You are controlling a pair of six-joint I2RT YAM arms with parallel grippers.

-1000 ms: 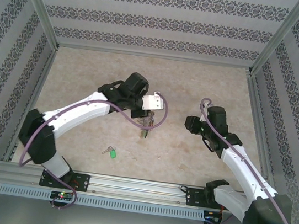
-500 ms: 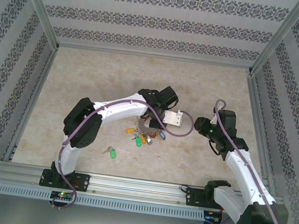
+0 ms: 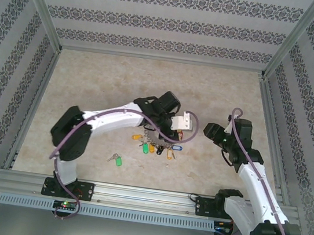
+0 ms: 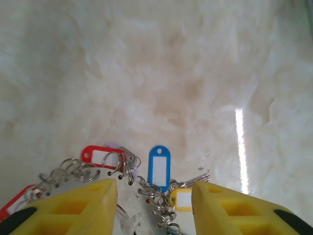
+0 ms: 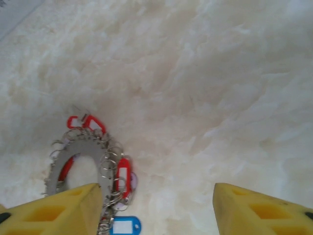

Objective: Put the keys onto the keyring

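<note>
The keyring [image 5: 85, 146] lies mid-table [image 3: 92, 79] under the part-open left gripper [image 4: 152, 188], the right gripper [image 5: 156, 191] near its right side is open too, so close slowly on the grey ring, not the dangly tags [image 4: 158, 168].

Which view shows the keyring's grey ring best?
Right wrist: the keyring shows most of its grey arc and fringe. Left wrist catches tags and small loops between its fingers; top external shows it small, partly under the left arm.
</note>
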